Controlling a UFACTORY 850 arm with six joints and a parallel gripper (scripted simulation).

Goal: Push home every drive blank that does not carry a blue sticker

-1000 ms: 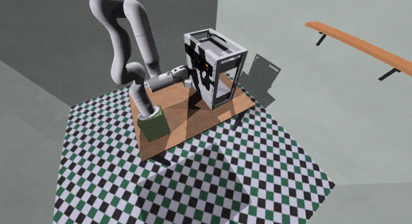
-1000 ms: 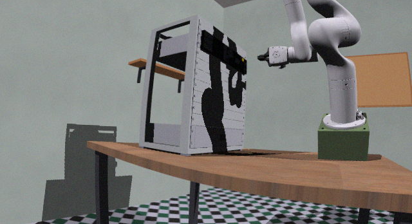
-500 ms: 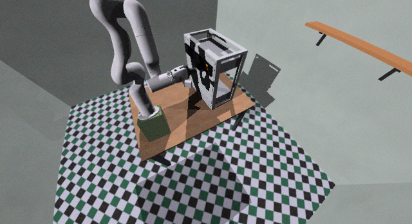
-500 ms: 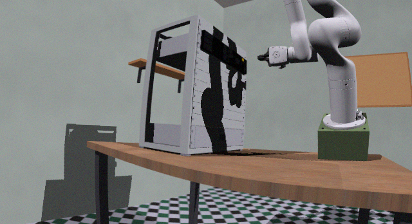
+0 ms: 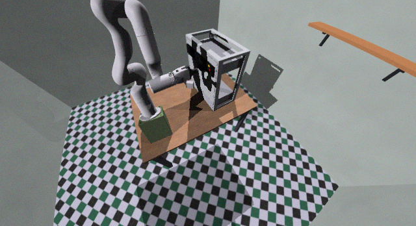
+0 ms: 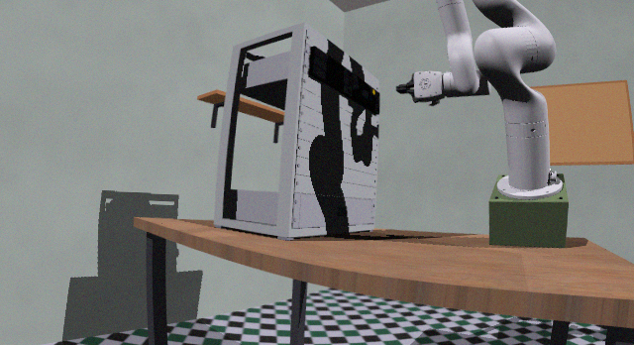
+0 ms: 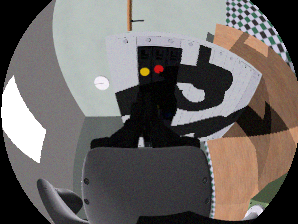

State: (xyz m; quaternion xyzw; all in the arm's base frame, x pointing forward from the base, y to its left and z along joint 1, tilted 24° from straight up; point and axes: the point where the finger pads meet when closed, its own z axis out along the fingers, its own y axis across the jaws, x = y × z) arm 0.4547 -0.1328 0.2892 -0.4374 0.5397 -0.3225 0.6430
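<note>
The grey rack (image 5: 216, 68) stands on the wooden table, its front facing my arm. The black storage chassis (image 6: 344, 79) runs across the upper front. In the wrist view a yellow sticker (image 7: 144, 71) and a red sticker (image 7: 158, 68) show side by side on the dark chassis; they also show in the top view: yellow (image 5: 208, 66), red (image 5: 209, 70). A yellow dot (image 6: 372, 92) shows at the chassis's far end in the exterior view. I cannot tell which blanks stand out. My gripper (image 6: 400, 88) is shut and empty, a short gap in front of the chassis, not touching it.
My arm's green base block (image 6: 528, 217) stands on the table at the other end. Arm shadows fall across the rack front. A wooden wall shelf (image 5: 364, 47) hangs on the far wall. The table edge lies close behind the rack.
</note>
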